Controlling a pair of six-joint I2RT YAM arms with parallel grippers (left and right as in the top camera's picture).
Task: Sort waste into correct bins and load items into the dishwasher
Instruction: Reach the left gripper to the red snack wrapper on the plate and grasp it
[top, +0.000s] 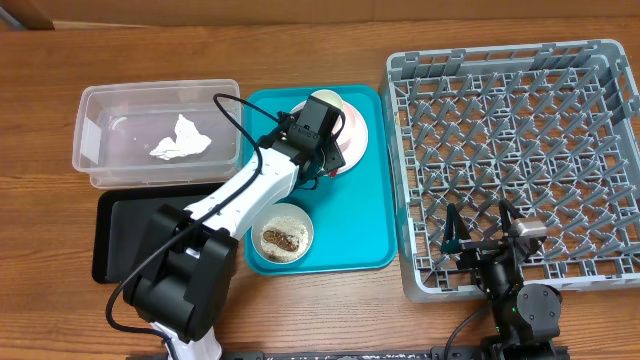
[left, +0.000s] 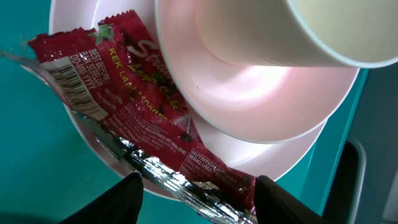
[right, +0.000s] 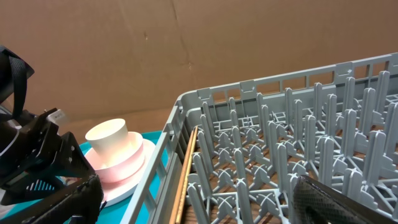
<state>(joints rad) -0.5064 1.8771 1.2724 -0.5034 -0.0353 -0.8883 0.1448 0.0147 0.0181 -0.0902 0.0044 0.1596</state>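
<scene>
Over plate (left: 81, 15), left fingers (left: 121, 202) part-open astride wrapper (left: 137, 99), contact unclear; right fingers (right: 339, 202) wide, empty.

Everything here stands on a brown wooden table (top: 330, 30) with the grain running side to side, and the teal tray (top: 350, 230) sits flat on it near the middle. Left of the teal tray, level with its far half and just beside its edge, is a clear plastic tub (top: 100, 100), also resting on the wood. Left of the teal tray's near half lies a shallow black tray (top: 120, 235), right up against the tub's near side; only part of it shows. Right of the teal tray, just beside it, stands a large grey dish rack (top: 500, 55), reaching both farther back and nearer forward than the teal tray does.
</scene>
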